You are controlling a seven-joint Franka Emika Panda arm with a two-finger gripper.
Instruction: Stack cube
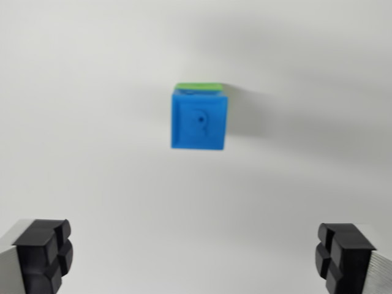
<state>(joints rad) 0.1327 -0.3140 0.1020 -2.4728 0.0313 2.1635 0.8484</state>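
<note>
on white surface [92, 153], blue cube [199, 122] atop green cube [199, 87] (blurred), gripper [196, 257] spread

The blue cube [199, 121] is seen as matt plastic, the green cube [197, 87] beneath it likewise. The table [92, 122] appears smooth, matt white. The pads [44, 252] look like black rubber, set on dull grey metal.

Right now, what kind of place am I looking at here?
Probably a lab or test bench for robot manipulation. A plain white tabletop holds only a blue cube on top of a green cube, and the gripper is open, with a black finger at each lower corner.
</note>
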